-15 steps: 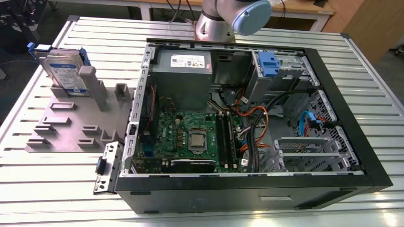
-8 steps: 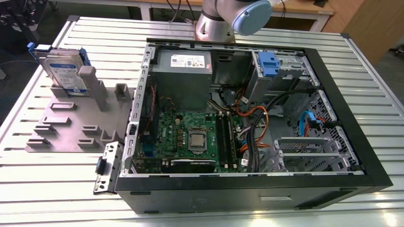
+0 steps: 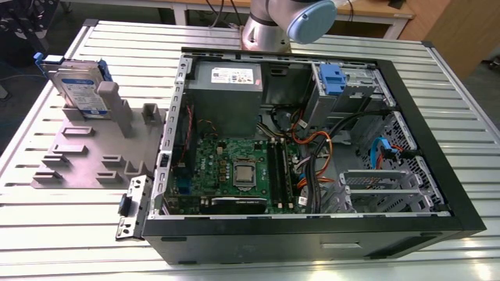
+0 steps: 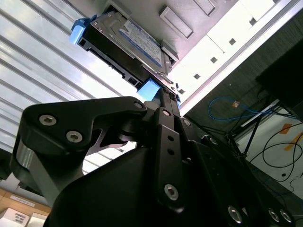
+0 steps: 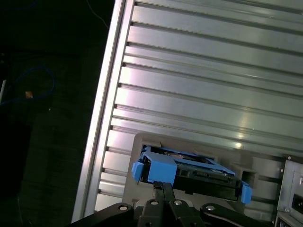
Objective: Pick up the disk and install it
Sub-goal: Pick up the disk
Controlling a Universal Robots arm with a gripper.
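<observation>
We log one disk [image 3: 81, 88], standing on edge in the grey holder [image 3: 86, 164] on the table [image 3: 62, 228], at the exterior view's left of the computer case [image 3: 312, 240]. Jaws pressed together, empty, not holding the disk.

A ribbed silver metal table [image 3: 70, 246] catches bright light along its slats. Beyond the table's far edge in the exterior view stands a wooden desk [image 3: 375, 9] with white legs. Off the table's side lies dark floor [image 5: 42, 142], with a loose blue cable [image 4: 227, 98] on it.
</observation>
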